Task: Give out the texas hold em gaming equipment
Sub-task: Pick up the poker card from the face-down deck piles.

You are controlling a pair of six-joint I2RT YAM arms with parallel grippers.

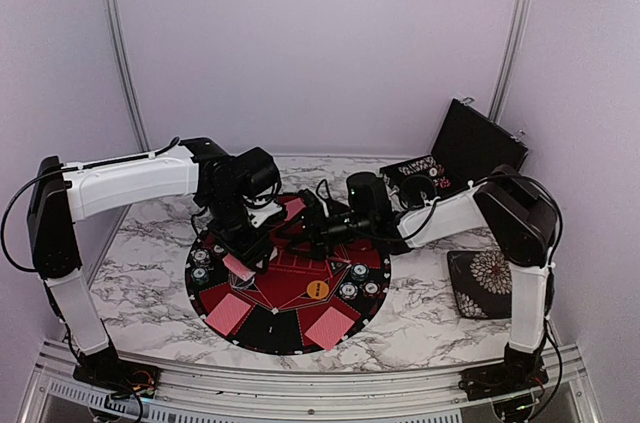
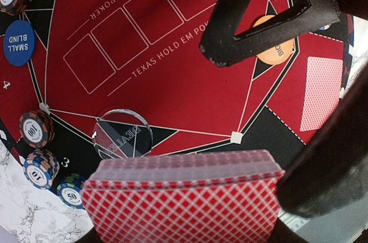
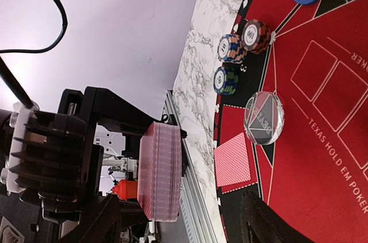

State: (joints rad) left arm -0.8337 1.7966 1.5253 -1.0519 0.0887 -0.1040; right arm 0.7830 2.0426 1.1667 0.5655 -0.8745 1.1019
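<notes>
Cards [image 2: 184,205] with red backs sit in a stack, squeezed in the left claw [image 1: 243,261] above the round mat [image 2: 172,82]. Right claw [image 1: 308,226] is open, holding nothing.

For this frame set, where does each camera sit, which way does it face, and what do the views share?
Top external: above and behind the bases, looking down on the round poker mat; both arms show.
Left wrist: looks down past the held card deck; dark finger edges show.
Right wrist: faces the left pincer holding the deck; own finger tip shows.
Shared: deck, blue Small Blind disc, chip stacks.
</notes>
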